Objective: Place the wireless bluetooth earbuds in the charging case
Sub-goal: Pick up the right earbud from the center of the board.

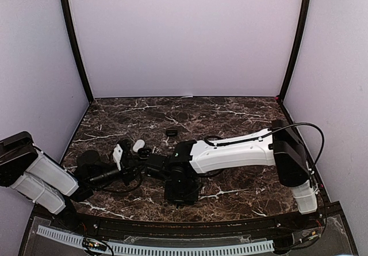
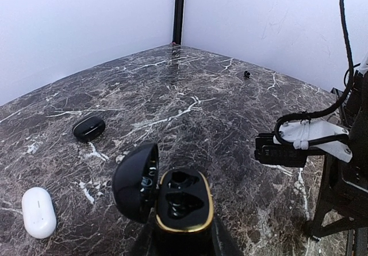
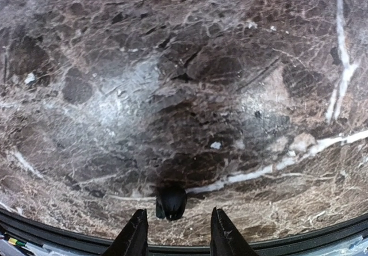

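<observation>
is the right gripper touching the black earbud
Apart. Right wrist view: marble shows between the earbud and each finger of the right gripper.

Three cases (image 2: 89, 128), two loose earbuds (image 3: 171, 202)

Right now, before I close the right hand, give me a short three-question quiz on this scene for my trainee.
1. True or false: the black case in the left hand stands open.
2. What lies between the fingers of the right hand? A a white earbud; B a black earbud; C nothing.
3. Fill in: on the table lie a small shut black case and a pebble-shaped case coloured ____.
Key: 1 true; 2 B; 3 white.
</observation>
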